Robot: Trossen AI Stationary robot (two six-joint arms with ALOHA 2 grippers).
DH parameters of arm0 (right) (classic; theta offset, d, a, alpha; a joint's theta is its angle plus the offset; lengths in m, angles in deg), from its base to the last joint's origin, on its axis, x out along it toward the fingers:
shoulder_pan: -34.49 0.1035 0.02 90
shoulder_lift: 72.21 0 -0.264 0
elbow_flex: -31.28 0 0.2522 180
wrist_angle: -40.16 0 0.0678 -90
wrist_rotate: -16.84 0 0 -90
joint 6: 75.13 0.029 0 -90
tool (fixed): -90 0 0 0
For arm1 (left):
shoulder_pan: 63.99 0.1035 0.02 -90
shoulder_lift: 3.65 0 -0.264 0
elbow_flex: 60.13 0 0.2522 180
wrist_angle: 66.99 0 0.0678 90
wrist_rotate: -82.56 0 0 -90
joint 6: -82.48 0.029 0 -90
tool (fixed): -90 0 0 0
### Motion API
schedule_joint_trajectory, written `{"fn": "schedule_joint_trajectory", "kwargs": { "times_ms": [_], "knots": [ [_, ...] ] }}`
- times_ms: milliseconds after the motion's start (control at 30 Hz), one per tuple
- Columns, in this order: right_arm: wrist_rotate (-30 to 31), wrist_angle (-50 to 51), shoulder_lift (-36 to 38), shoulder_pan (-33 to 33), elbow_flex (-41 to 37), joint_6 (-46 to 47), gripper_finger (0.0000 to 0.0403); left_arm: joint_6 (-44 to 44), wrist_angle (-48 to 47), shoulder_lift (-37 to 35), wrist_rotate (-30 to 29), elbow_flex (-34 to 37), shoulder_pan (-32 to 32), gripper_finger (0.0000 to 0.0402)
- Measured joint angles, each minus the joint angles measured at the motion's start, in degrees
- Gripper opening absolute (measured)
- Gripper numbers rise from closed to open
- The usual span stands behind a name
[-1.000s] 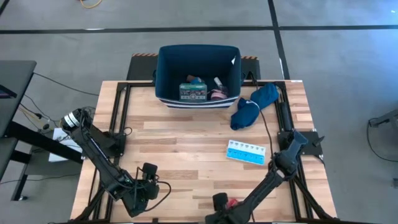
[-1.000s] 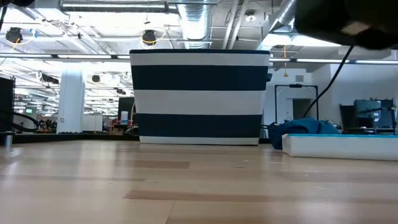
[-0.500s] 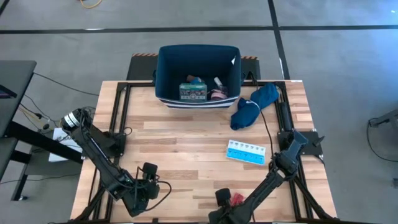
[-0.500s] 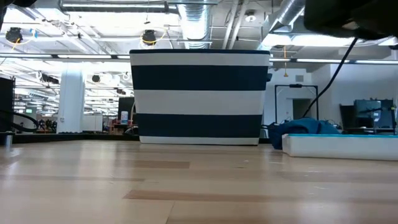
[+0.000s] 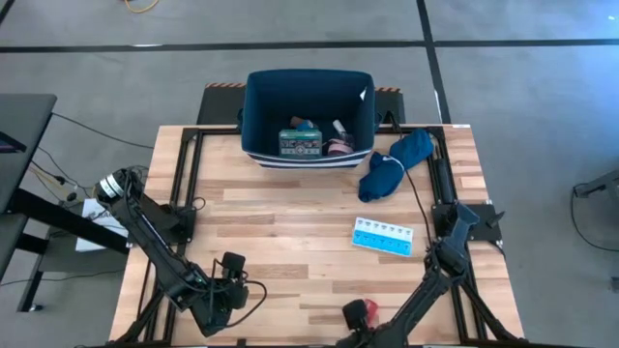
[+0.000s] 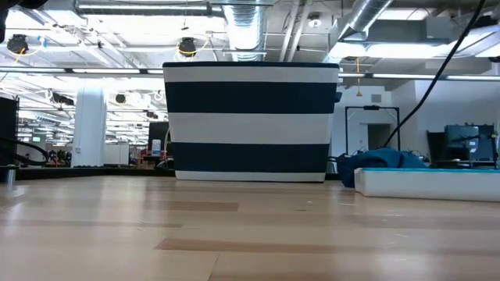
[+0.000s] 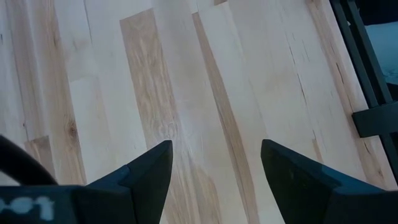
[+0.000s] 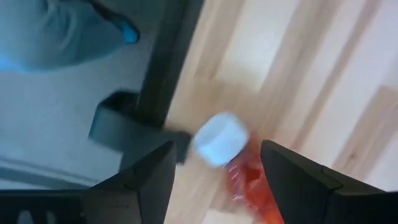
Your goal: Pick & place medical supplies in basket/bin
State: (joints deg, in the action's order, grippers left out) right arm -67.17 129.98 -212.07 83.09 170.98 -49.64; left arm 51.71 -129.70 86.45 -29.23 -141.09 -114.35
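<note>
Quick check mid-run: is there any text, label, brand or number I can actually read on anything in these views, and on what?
Nothing reads clearly in any view.
Green-white-red box inside the bin: printed face, too small to read.
White tag on the bin's rim: too small to read.
Light blue pill organizer: lid marks, if any, too small to read.
Red-white bottle between the right gripper's fingers: blurred, no label legible.

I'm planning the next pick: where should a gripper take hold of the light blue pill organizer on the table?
Come from straight above and close across the narrow width of the pill organizer, near its middle. It lies flat, long and low, and free of the blue cloth, so its long sides are open.
</note>
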Motion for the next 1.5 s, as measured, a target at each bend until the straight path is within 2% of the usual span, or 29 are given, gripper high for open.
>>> {"fn": "schedule_joint_trajectory", "kwargs": {
  "times_ms": [200,333,433,567,967,1133,1367,1433,1500],
  "knots": [
    [-0.2,0.6,-0.1,0.9,-0.1,-1.4,0.0231,0.0,0.0,0.0,0.0,0.0,1.4,0.0236],
    [2.8,1.6,-0.1,1.2,-2.4,-4.9,0.0231,-0.3,0.0,0.0,0.0,0.0,2.4,0.0236],
    [2.9,0.9,-0.1,1.3,-4.6,-5.3,0.0231,-0.4,0.0,0.0,1.1,0.0,2.7,0.0236],
    [3.5,-0.2,-0.1,1.6,-6.8,-10.3,0.0231,-0.4,0.1,0.0,1.7,0.0,2.9,0.0236],
    [3.8,-2.7,0.4,-0.2,-10.0,-10.7,0.0227,-0.4,0.9,0.0,2.0,0.0,2.9,0.0236],
    [3.5,-2.6,0.3,-0.9,-9.9,-10.5,0.0198,-0.4,1.0,0.0,2.0,0.0,2.9,0.0236],
    [2.8,-3.0,0.2,-1.8,-10.0,-10.4,0.0118,-0.3,1.0,0.0,2.0,0.0,2.9,0.0236],
    [3.9,-2.5,0.7,-2.4,-10.0,-10.3,0.0113,-0.2,0.9,0.0,2.0,0.0,2.9,0.0236],
    [8.5,-1.1,1.1,-2.8,-10.3,-9.3,0.0113,-0.2,0.9,0.0,2.0,0.0,2.9,0.0236]
  ]
}}
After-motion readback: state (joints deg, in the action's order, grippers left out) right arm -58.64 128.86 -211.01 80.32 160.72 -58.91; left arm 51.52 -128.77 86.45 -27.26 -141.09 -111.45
